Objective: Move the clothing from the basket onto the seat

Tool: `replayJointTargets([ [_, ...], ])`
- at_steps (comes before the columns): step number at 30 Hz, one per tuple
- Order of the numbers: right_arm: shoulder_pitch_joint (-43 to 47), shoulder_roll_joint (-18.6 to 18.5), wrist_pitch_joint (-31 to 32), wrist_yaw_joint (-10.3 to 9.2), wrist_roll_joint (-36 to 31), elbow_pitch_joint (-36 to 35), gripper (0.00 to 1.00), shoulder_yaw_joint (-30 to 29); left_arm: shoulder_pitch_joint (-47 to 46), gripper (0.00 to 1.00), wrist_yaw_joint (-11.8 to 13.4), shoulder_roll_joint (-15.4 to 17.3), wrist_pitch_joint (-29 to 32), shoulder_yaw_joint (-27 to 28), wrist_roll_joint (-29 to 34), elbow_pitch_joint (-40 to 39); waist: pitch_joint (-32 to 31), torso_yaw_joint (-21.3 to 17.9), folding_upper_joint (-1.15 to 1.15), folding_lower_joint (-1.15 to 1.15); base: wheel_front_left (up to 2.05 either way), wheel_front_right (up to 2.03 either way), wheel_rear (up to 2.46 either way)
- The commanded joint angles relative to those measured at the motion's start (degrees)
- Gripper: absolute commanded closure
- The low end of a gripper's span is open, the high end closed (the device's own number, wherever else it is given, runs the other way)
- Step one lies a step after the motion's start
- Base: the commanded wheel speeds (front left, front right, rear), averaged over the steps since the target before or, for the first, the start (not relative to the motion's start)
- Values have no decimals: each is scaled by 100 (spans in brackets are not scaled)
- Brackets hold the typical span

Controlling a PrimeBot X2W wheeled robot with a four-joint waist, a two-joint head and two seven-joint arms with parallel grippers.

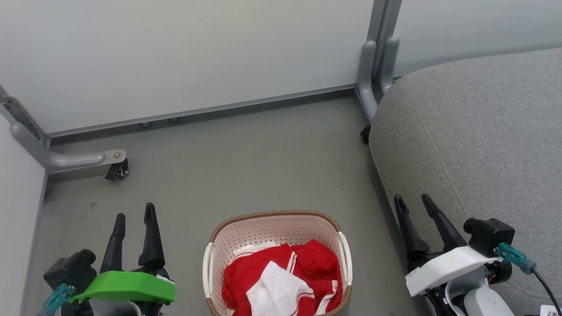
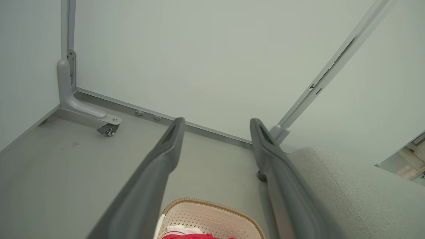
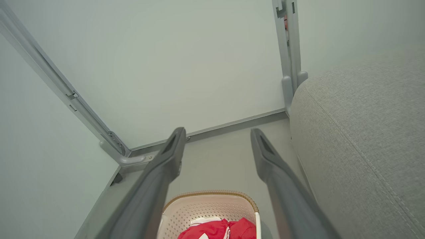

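While clothing (image 1: 307, 263) sat in basket (image 1: 272, 232), bottom centre, seat (image 1: 474, 145) at right held none; my left gripper (image 1: 135, 210), right gripper (image 1: 412, 197): spread, empty.

I count one basket (image 1: 272, 230) on the floor (image 1: 246, 166), and one heap of red and white clothing (image 1: 281, 276) inside it. It looks like two garments to me, but they are bunched together and I can't separate them for certain. There is one grey seat (image 1: 474, 131). I have two claws in sight, the left claw (image 1: 135, 210) and the right claw (image 1: 412, 198), each with two dark fingers (image 1: 151, 237), four in all. I count two small black casters, a left wheel (image 1: 117, 170) and a right wheel (image 1: 364, 134). Two round studs (image 2: 139, 113) sit under the back panel's rail.
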Motion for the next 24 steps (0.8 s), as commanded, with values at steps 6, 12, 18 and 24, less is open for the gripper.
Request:
replayJointTargets([
  [6, -13, -36, -125, 1, -434, -79, 0, 88, 27, 0, -83, 46, -127, -37, 388, -17, 23, 10, 0, 0, 0, 0, 0],
  [12, -25, -39, -198, 2, -735, -102, 0, 156, 47, 0, -97, 48, -207, -76, 697, -11, 44, 15, 0, 0, 0, 0, 0],
  [18, -29, -41, -272, 2, -1013, -134, 0, 187, 69, 0, -115, 49, -286, -117, 985, 9, 60, 17, 0, 0, 0, 0, 0],
  [24, -12, -42, -344, 2, -1217, -143, 0, 142, 95, 0, -148, 50, -349, -162, 1247, 47, 75, 22, 0, 0, 0, 0, 0],
])
